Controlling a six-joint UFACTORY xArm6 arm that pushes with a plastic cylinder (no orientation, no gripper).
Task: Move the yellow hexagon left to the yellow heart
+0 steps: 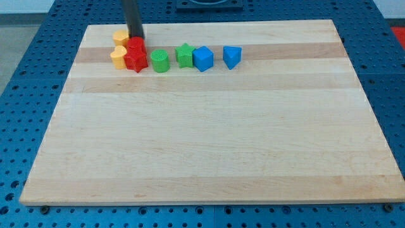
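My tip (135,37) upper left of frame, beside yellow hexagon (120,37); no jaws. Nudge gently toward yellow heart (118,56), avoid red blocks (135,54).

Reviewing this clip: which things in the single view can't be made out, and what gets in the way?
- Camera view: my tip is at the view's top left; whether it touches the upper yellow block is unclear.
- Upper yellow block: partly hidden by the rod; shape unclear.
- Upper red block: hides the rod's lower end; shape unclear.
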